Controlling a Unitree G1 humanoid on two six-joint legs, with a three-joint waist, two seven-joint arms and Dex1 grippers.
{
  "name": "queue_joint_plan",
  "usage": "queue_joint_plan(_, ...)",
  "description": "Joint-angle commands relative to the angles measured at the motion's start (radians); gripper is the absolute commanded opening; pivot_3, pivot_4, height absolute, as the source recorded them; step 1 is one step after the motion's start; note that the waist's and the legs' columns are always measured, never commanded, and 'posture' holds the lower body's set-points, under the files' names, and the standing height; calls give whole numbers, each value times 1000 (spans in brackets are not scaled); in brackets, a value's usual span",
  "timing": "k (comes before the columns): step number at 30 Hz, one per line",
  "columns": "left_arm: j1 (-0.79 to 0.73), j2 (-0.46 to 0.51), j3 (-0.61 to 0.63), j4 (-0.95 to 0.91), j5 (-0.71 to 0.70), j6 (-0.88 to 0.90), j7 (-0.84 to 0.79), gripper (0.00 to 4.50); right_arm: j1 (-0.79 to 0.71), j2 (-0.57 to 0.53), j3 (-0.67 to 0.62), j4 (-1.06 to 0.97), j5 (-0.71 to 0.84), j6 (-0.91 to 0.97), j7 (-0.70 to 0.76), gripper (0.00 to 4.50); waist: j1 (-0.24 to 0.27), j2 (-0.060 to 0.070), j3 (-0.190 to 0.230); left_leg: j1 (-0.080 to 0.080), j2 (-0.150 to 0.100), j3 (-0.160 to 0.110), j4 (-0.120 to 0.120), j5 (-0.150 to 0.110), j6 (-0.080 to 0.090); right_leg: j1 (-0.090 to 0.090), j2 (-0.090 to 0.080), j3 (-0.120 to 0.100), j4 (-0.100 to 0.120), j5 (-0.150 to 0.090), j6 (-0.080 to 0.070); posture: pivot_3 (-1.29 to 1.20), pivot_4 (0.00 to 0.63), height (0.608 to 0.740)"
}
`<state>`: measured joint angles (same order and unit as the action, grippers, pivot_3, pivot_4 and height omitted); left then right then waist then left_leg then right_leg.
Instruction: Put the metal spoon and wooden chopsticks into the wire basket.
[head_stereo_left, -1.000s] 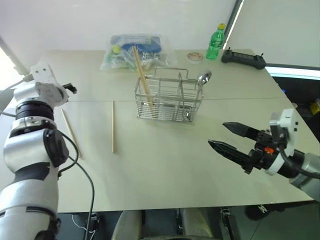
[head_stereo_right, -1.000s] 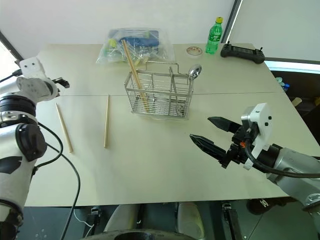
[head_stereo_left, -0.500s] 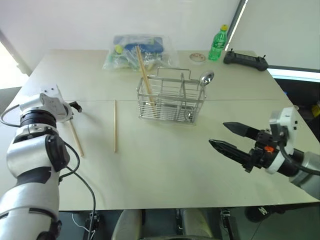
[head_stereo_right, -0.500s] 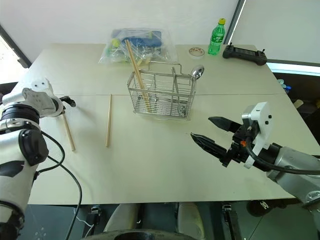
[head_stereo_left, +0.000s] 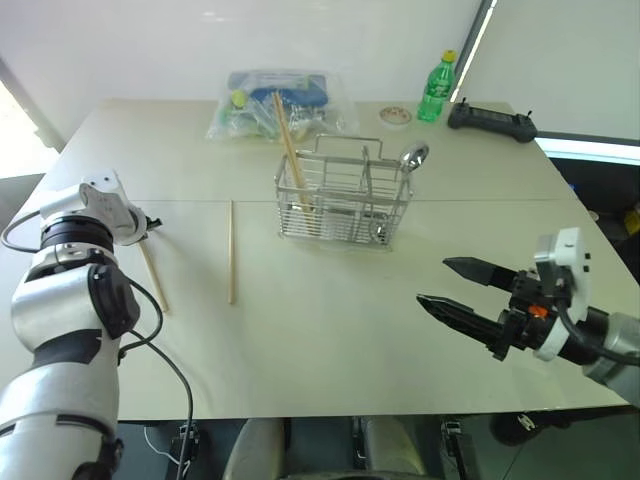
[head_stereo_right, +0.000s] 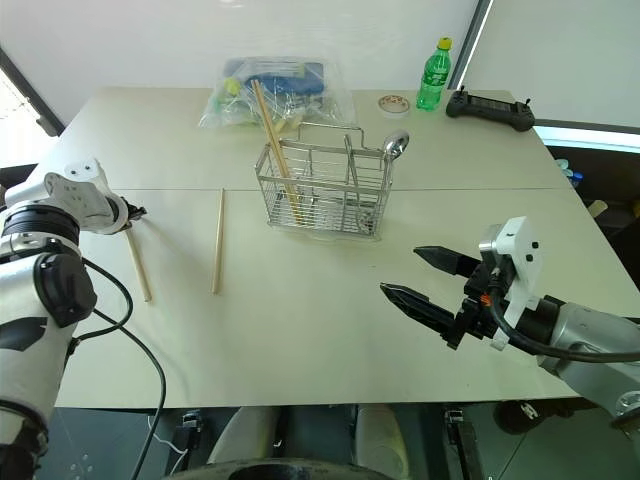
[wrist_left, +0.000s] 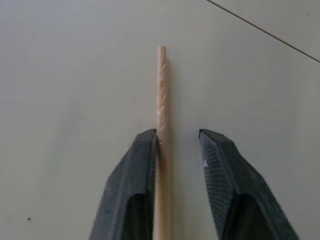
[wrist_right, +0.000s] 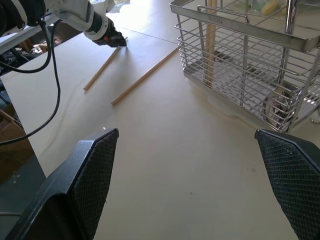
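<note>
Black fingers (wrist_left: 131, 185) of the left gripper (wrist_left: 177, 137) sat down on the table (head_stereo_left: 330, 340) around the far end of one wooden chopstick (wrist_left: 161, 100). In the left wrist view one finger pressed against the stick while the other stood a little way off it, so the jaws were closing round the stick but not clamped on both sides. That chopstick (head_stereo_right: 136, 265) lay flat on the left part of the table, slanting toward the near edge. A second wooden chopstick (head_stereo_left: 230, 250) lay flat just to its right, apart from it and roughly straight.

Over the right near part of the table the right gripper (head_stereo_left: 455, 290) hung with its two fingers spread wide and nothing between them, pointing toward the middle of the table.

At the middle of the table stood the wire basket (head_stereo_left: 345, 205), upright, with its loop handle up. Two more wooden chopsticks (head_stereo_left: 287, 150) leaned in its left compartment, their tips rising past the rim toward the back. A metal spoon (head_stereo_left: 410, 158) stood in the right compartment, bowl up above the rim.

Behind the basket lay a clear plastic bag (head_stereo_left: 272, 100) of items. Further right along the back edge were a small round lid (head_stereo_left: 395, 116), a green bottle (head_stereo_left: 435, 88) and a black controller (head_stereo_left: 490, 118).
</note>
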<state>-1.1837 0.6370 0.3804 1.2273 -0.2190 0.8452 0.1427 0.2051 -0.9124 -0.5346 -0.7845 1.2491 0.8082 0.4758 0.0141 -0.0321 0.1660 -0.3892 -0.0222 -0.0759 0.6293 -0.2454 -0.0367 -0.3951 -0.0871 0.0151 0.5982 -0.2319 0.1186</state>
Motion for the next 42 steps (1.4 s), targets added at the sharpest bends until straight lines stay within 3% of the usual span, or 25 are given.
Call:
queue_joint_plan(1, -35, 4, 19, 3, -11, -3, 7, 71, 2, 5, -25, -26, 2, -26, -4, 4500, 0, 0, 0, 0, 0, 0, 0, 0, 0, 0, 0, 0, 0, 0, 0, 0, 150, 726)
queue_joint_plan(9, -49, -1, 37, 1, -32, 2, 0, 71, -5, 8, -15, -14, -5, -36, -4, 4500, -1, 0, 0, 0, 0, 0, 0, 0, 0, 0, 0, 0, 0, 0, 0, 0, 150, 726)
queue_joint_plan(15, -100, -35, 62, -85, -90, -172, -217, 71, -10, -6, -24, 4, 8, -23, 3, 4500, 1, -1, 0, -1, 0, 0, 1, 0, 0, 0, 0, 0, 0, 0, 0, 0, 150, 726)
queue_joint_plan(21, -117, -48, 78, -382, -196, -449, -533, 71, -12, -31, -48, 14, 39, -6, -3, 4500, -6, -1, 0, -1, 1, 2, -2, 0, -1, -2, -1, 1, -1, 0, -1, 0, 150, 726)
queue_joint_plan(24, -115, -64, 65, -566, -257, -449, -624, 71, -6, -34, -55, 10, 50, -4, -13, 4500, -3, -1, 0, -2, 2, 2, -3, 0, -1, -3, -1, 2, -2, 0, -1, 0, 150, 726)
queue_joint_plan(29, -131, -142, 16, -762, -329, -377, -653, 71, 2, -20, -50, -4, 61, -10, -43, 4500, 5, 1, -1, -1, 1, 0, 0, 0, 0, 0, -2, 1, -1, 0, -1, 0, 150, 726)
queue_joint_plan(35, -39, -253, -113, -909, -300, -392, -694, 71, 18, -2, -57, -37, 72, -24, -90, 4500, 2, 1, -1, 1, -1, 1, 4, 0, 0, 5, -2, 2, -2, -2, -4, 0, 150, 726)
queue_joint_plan(42, -4, -340, -186, -891, -254, -493, -716, 71, 53, -9, -114, -86, 122, -44, -140, 4500, -3, 2, -1, -1, 0, 1, 2, 0, 0, 1, 1, 2, -2, -1, -3, 0, 150, 726)
